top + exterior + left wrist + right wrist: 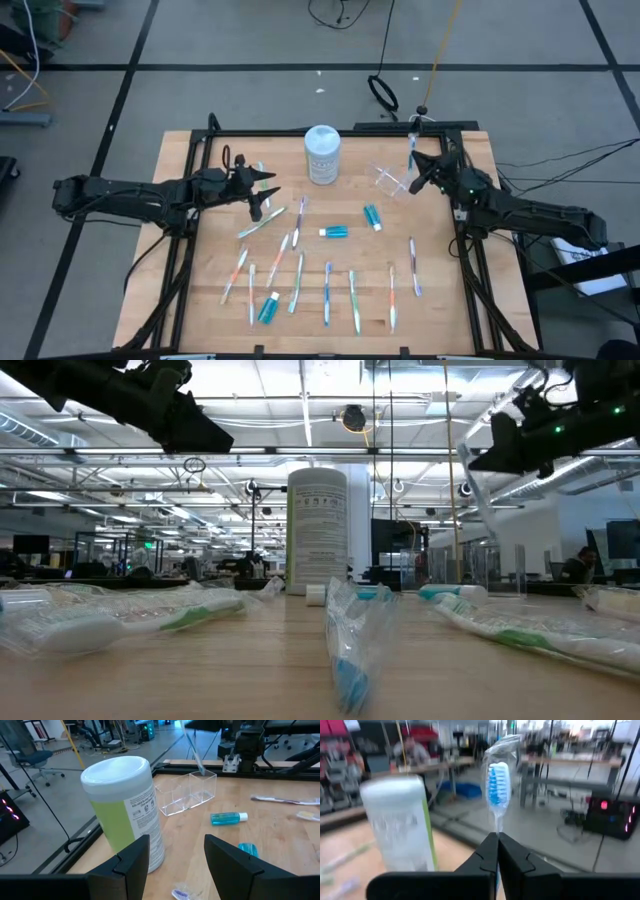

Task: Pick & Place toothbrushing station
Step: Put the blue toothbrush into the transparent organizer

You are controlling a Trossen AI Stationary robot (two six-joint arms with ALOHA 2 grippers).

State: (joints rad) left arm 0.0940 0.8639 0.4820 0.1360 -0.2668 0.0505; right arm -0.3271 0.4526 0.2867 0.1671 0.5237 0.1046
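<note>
Toothbrush (497, 782) handle hidden within right pincer (498, 851)

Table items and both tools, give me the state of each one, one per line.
Right tool: shut on blue toothbrush, raised above the clear holder.
Blue toothbrush: wrapped, held upright, bristles up.
Left tool: open, empty, near the white canister.
White canister: upright, lid on.
Clear holder: on the table, empty.
Teal toothpaste tubes: lying flat.
Other toothbrushes: lying flat, wrapped.
</note>
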